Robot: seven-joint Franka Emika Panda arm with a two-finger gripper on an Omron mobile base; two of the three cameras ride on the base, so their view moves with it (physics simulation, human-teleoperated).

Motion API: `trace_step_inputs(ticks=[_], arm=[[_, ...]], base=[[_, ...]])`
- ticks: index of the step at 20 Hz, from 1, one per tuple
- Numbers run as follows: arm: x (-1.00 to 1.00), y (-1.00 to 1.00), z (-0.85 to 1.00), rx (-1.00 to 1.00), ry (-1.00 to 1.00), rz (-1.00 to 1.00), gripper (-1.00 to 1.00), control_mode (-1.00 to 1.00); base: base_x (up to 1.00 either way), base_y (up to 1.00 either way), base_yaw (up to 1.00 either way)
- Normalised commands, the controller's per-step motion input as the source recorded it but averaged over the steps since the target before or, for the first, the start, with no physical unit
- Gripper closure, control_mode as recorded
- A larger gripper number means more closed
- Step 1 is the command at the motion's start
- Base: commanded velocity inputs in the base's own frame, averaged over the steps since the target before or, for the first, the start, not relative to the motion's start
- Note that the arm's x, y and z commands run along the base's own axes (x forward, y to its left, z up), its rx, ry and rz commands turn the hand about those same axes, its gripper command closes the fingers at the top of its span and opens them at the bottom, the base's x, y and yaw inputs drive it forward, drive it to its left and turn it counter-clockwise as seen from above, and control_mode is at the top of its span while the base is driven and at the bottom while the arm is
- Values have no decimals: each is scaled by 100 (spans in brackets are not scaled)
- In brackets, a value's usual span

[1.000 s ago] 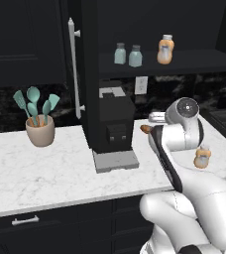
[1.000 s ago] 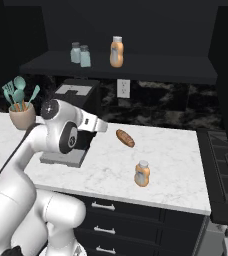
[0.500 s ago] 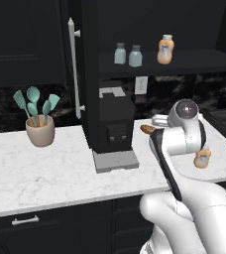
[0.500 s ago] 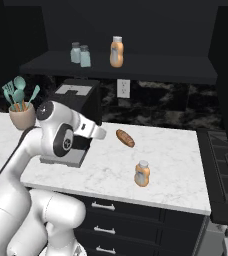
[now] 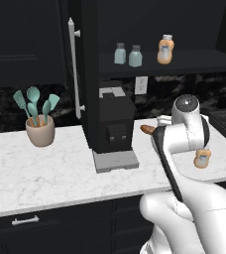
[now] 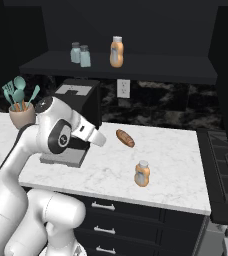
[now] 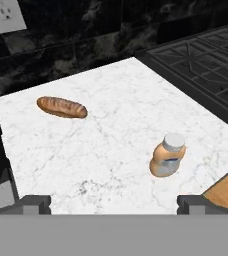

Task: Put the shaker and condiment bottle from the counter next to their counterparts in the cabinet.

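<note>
Hand view: condiment bottle [image 7: 167,156] stands upright on the counter [image 7: 111,150], cap up; pincer [image 7: 113,202] wide open, empty.

1. The bottle [image 6: 142,174] stands upright on the white marble bench [image 6: 176,165], near its front edge and well apart from everything else there. It is small and orange, with a pale grey cap and a whitish label band.
2. On the cabinet [image 6: 136,67] shelf two shakers stand side by side, just beside each other: a blue-grey shaker [image 6: 85,56] and a paler teal shaker [image 6: 75,52].
3. A second orange bottle [image 6: 116,52] stands upright on the same shelf, near the two shakers.
</note>
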Motion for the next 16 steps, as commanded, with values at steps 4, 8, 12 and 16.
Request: trace_step_inputs(ticks=[4, 8, 12, 16], arm=[[-40, -17, 0, 2, 10, -10, -100, -100], [-49, -24, 0, 0, 7, -9, -100, -100], [-48, -27, 0, 4, 2, -4, -100, -100], [-38, -32, 0, 7, 0, 0, -100, -100]], base=[[0, 0, 0], [0, 0, 0], [0, 0, 0], [0, 0, 0]])
